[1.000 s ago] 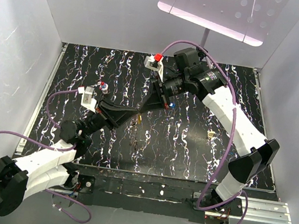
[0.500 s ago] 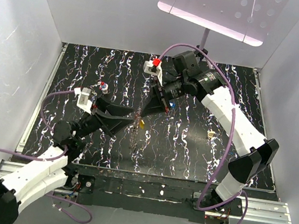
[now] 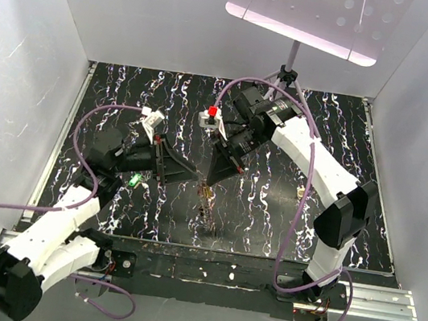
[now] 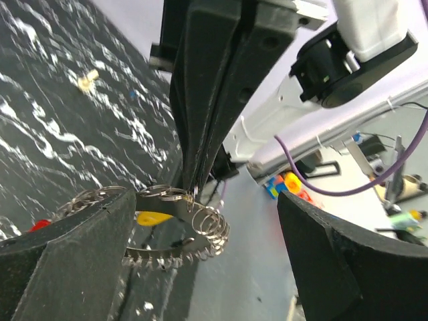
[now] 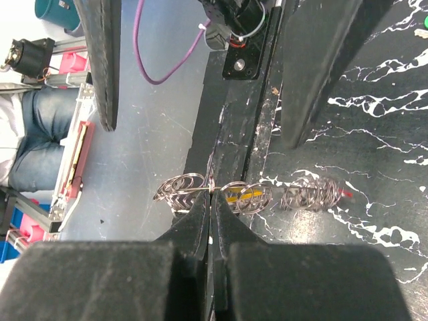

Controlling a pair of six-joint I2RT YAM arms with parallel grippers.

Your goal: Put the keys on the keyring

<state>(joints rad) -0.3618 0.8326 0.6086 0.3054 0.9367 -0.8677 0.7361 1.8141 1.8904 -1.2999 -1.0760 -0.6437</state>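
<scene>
Near the middle of the black marbled table [image 3: 270, 218], the right gripper [image 3: 209, 180] pointed downward with its fingers pressed fully together on one loop of the keyring [image 3: 205, 206]. Here the keyring looked like a bunch of linked wire rings, trailing from the fingertips toward the near edge. That pinch on a single loop probably served to hold the bunch steady and present its rings to the other arm. Whether the lower rings rested on the table could not be told.

Just left of it, the left gripper [image 3: 184, 170] faced the bunch with its jaws spread wide and nothing held in them. Its wrist view showed the rings in the gap between the two fingers, touching neither. A yellow key [image 4: 152, 218] sat among the loops and seemed already threaded. A red key [image 5: 344, 193] showed at one end of the bunch.

A green key [image 3: 136, 181] lay loose on the table to the left, beside the left arm. A beige key [image 3: 301, 192] lay well apart to the right. With its jaws empty, the left gripper appeared free to fetch a loose key, the green one being closest.
</scene>
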